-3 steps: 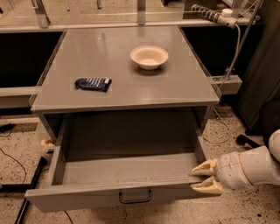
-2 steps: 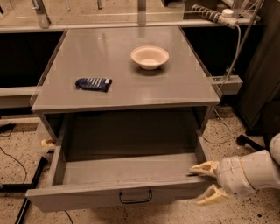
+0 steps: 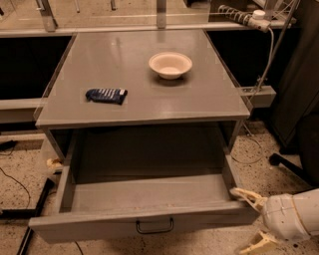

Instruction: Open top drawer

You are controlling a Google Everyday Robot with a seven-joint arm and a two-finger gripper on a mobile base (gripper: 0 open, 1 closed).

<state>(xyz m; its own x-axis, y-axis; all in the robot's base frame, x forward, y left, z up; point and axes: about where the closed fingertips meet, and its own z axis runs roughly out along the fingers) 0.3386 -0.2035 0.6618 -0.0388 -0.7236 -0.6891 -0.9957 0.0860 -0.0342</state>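
Observation:
The top drawer is a wide grey drawer pulled far out from under the grey tabletop; its shallow tray holds nothing. Its flat front carries a black bar handle at the bottom middle. My gripper is at the lower right, by the drawer's front right corner. Its cream fingers are spread open; the upper one lies at the drawer's right front corner, the lower one hangs below the front, holding nothing. No other drawers show.
A cream bowl and a dark blue packet lie on the grey tabletop. A power strip with cable is at the back right. A dark chair base stands on the speckled floor at right.
The gripper's fingers have closed slightly and the gripper has drawn back to the right and down from the drawer's corner. The drawer stays out.

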